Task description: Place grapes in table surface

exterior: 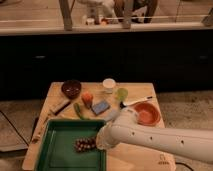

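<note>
One white arm (160,137) reaches in from the right edge, low across the front of the table surface (140,92), and its bulky end bends down over the green tray (55,145) that sits at the near left corner of the wood. The gripper (100,142) is at that end, right against the tray's right rim, though the arm's rounded shell covers it from where I stand, and I cannot tell how its fingers are set. The grapes (85,145) lie just to the left of it, a short dark reddish clump on the tray floor near the tray's right side, touching or almost touching the tip of the arm; they are inside the tray, not on the bare wood. Behind the tray the tabletop is crowded: a dark brown bowl (71,88) toward the far left, a small orange thing (87,97) beside it, a blue block (100,107) near the middle, and a green pod-shaped item (79,111) lying aslant just beyond the tray's far edge. Farther back stands a white cup (108,84), with a pale green round thing (121,93) to its right. An orange bowl (147,113) rests near the right edge, partly behind the arm, and a white-handled utensil (135,101) lies just behind it. A small dark logo mark (161,162) shows at the near right corner.
</note>
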Robot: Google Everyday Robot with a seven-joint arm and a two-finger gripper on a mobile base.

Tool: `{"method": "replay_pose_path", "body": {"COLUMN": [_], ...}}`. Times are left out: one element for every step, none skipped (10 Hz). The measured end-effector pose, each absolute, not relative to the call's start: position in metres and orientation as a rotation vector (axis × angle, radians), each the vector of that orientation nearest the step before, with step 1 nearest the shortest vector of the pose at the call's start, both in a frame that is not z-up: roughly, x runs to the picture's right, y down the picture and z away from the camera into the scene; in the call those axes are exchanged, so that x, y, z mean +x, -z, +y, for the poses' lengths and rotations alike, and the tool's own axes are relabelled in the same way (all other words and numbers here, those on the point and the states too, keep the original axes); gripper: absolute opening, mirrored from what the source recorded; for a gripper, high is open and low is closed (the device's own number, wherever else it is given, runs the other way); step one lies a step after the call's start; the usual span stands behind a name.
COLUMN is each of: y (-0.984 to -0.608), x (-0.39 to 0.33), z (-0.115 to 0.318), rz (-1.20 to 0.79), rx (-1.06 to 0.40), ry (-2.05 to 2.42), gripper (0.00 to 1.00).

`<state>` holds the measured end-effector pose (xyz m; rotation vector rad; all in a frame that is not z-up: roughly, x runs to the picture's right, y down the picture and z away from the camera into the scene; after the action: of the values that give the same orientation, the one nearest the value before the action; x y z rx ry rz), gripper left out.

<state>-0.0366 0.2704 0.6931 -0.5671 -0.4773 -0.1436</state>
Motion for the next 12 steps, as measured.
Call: {"method": "replay_pose_path", "body": {"y": [-0.696, -0.698, -0.7, -0.702, -0.706, -0.71, -0.717, -0.727, -0.733, -0.739, -0.746, -0.753], "x": [-0.05, -0.053, -0.057, -0.06, -0.063, -0.065, -0.067, -0.068, -0.069, -0.07, -0.071, -0.071], "z": [0.273, 0.274, 0.276, 0.277, 0.279, 0.281, 0.285, 0.291, 0.295, 0.299, 0.302, 0.305], "rz": [-0.482, -0.482, -0.483, -0.481, -0.476, -0.47, -0.459, -0.446, -0.44, -0.432, -0.425, -0.418], "rx": [-0.584, -0.593, -0.601, -0.608, -0.617, -0.621, -0.632, -0.647, -0.659, -0.672, -0.687, -0.7], "ry": [0.163, 0.172, 0.179, 0.183, 0.185, 0.182, 0.182, 0.18, 0.177, 0.178, 0.178, 0.175], "gripper": [0.56, 0.65, 0.75, 0.79, 0.8, 0.8, 0.8, 0.8, 0.8, 0.8, 0.8, 0.79]}}
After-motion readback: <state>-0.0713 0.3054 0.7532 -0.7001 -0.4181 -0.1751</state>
